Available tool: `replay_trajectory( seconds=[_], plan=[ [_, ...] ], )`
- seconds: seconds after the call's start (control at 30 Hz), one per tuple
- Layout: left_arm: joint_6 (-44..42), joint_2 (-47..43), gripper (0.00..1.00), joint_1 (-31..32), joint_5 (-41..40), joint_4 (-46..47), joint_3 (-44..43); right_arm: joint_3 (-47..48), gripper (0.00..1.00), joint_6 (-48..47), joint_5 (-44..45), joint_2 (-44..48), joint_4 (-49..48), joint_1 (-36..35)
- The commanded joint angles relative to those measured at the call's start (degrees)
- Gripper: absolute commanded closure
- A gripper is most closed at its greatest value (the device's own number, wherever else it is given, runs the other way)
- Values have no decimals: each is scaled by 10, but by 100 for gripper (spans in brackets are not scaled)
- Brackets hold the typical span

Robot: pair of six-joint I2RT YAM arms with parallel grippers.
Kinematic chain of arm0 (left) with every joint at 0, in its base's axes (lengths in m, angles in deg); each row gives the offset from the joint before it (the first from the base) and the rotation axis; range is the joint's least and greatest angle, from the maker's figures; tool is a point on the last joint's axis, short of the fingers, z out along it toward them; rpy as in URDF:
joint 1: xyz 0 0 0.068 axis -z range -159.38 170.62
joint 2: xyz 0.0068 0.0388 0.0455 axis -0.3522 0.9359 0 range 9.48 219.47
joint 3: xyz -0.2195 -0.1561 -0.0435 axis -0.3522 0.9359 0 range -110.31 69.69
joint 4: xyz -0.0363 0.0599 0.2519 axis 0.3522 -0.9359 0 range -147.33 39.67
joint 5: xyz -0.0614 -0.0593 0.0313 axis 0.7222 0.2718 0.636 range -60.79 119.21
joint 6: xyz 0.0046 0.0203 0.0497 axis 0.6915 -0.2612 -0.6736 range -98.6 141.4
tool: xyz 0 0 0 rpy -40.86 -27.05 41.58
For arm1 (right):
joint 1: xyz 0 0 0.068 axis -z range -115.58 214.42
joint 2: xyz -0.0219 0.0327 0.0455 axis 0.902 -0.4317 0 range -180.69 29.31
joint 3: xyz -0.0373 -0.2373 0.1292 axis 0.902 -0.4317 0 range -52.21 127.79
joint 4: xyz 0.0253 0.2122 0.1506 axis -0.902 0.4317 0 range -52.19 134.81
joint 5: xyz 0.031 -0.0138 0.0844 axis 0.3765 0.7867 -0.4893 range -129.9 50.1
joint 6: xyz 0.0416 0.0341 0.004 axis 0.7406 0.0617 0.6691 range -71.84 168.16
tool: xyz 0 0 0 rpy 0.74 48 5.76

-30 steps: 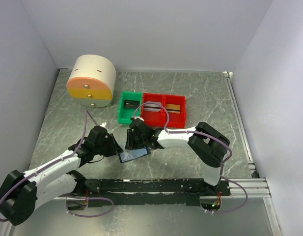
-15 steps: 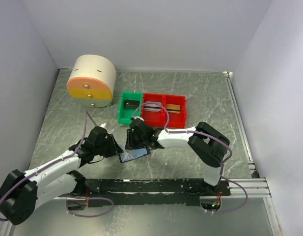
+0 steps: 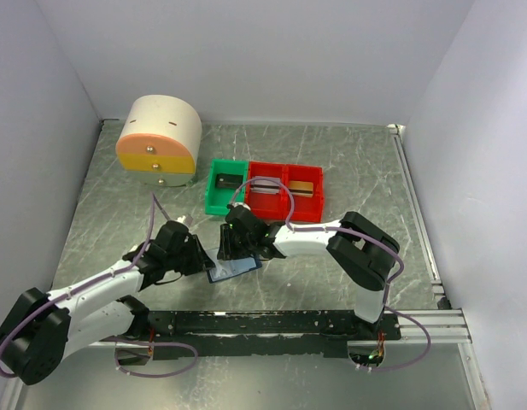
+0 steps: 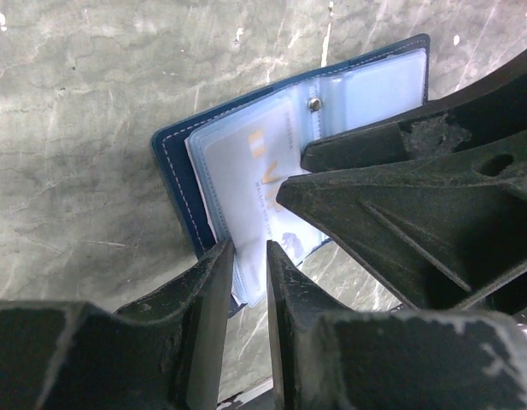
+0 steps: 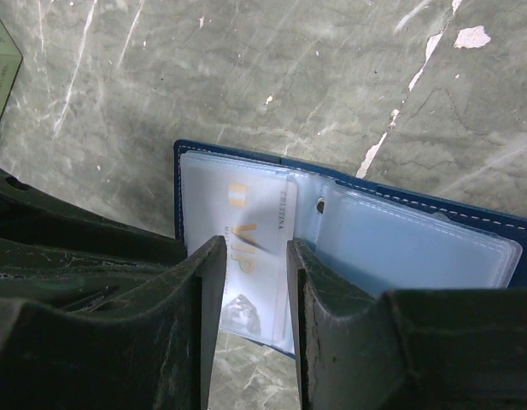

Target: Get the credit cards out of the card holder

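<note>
The holder [image 3: 235,269] lies open and flat on the table [image 3: 348,171], lining side up, under the fingertips of both grippers. The left gripper [image 3: 203,256] reaches it from one side and the right gripper [image 3: 231,248] from the opposite side.

Left wrist view: the holder [image 4: 173,162] lies ahead of the left gripper [image 4: 248,256]. A pale card [image 4: 246,179] with gold lettering sits in a clear sleeve. Its near edge runs into the narrow gap between the two fingers [image 4: 213,299]. The fingers stand slightly apart. It cannot be told whether they pinch the card. The right gripper's fingers cover the sleeve beside the snap stud [image 4: 313,103].

Right wrist view: the right gripper [image 5: 254,256] has its fingers [image 5: 203,307] apart, one over the card [image 5: 246,213] and one at its right edge. The card shows in the gap, flat beneath the tips and not clamped. The holder's other half [image 5: 434,248] lies beside the outer finger.
</note>
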Motion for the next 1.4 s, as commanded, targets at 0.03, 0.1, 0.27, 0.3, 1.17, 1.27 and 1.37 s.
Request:
replay_trajectory(
  seconds=[0.03, 0.1, 0.27, 0.3, 1.17, 1.27, 1.37],
  plan=[
    [12, -15, 67, 5, 33, 57, 10, -19, 64, -10, -3, -28, 34, -2],
    [14, -19, 67, 5, 40, 63, 10, -19, 64, -10, -5, -28, 32, -1],
    [15, -27, 68, 6, 46, 67, 3, -22, 64, -11, -6, -24, 27, -2],
    [14, -29, 68, 6, 46, 68, 2, -23, 64, -12, -7, -23, 27, -1],
    [156, -36, 65, 7, -37, 202, 68, -61, 64, 3, -60, 1, -33, 13],
    [191, -41, 65, 7, -54, 220, 88, -69, 65, 6, -71, 1, -45, 19],
    [209, -50, 65, 8, -74, 219, 97, -78, 66, 9, -78, 6, -55, 23]
  ],
)
